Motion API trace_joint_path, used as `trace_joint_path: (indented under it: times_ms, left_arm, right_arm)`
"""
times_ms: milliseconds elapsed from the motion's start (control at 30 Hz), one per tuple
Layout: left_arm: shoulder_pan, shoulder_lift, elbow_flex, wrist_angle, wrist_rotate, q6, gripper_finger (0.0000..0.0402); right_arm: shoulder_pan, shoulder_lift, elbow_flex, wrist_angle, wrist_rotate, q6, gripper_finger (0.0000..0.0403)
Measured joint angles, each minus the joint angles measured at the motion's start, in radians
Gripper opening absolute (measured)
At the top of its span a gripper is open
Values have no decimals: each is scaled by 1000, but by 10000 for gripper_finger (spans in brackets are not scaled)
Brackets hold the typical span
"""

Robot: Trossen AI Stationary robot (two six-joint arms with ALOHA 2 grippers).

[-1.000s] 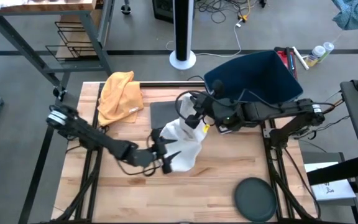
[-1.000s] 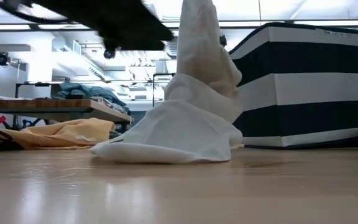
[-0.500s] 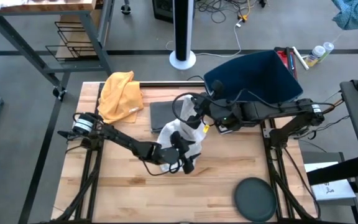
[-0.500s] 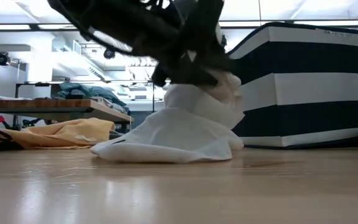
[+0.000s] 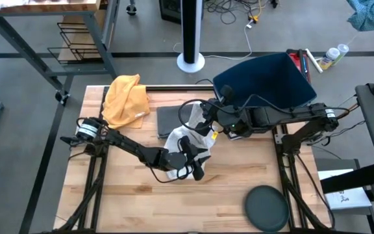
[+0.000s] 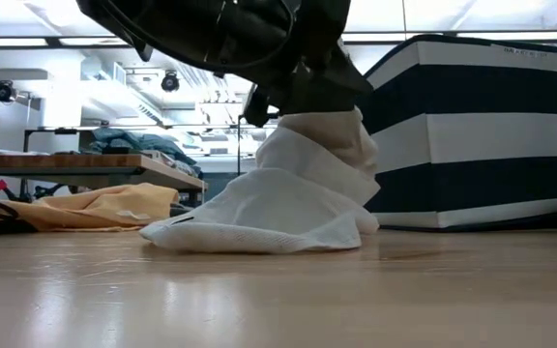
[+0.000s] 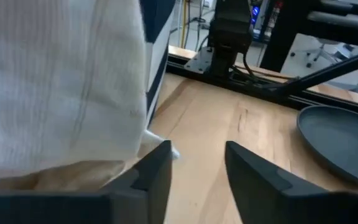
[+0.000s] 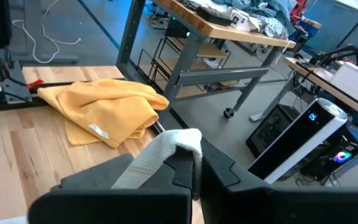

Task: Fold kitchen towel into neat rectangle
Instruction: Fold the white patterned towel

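We saw the white kitchen towel (image 5: 186, 148) bunched in a heap near the middle of the table (image 5: 239, 188), part of it lifted off the wood. The right gripper (image 8: 194, 163) was clamped on a raised fold of it. The left gripper (image 7: 196, 163) was well above the table at the raised part of the towel, its fingers part-way apart with nothing visibly between them; a yellow cloth (image 5: 125, 99) lay well apart.

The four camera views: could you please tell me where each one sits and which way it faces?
High: above the table, looking straight down; both arms, left gripper, right gripper on the white towel.
Low: at tabletop height, looking level across; the arms over the towel.
Left wrist: past its open fingers to the disc.
Right wrist: past its shut fingers, pinching towel, to the yellow cloth.
Shared: the white towel shows in all four.
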Motion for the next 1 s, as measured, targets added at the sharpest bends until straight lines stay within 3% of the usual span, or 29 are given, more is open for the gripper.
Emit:
trace_joint_path:
  times_ms: [133,267,600,700,900,1000]
  left_arm:
    - [10,11,-2,-5,-27,-12,90]
    - [10,11,-2,-20,-36,-13,83]
    - [13,11,-2,-22,-26,-38,197]
    - [19,11,-2,-23,-25,-51,205]
    - [44,25,-2,-19,-24,-70,135]
    - [74,49,-2,-22,53,-79,91]
  right_arm:
    - [0,0,0,6,0,-1,0]
    - [0,0,0,6,0,-4,0]
    - [0,0,0,7,0,-7,0]
    - [0,0,0,6,0,-8,0]
    - [0,0,0,6,-1,-8,0]
    - [1,0,0,7,-1,-7,0]
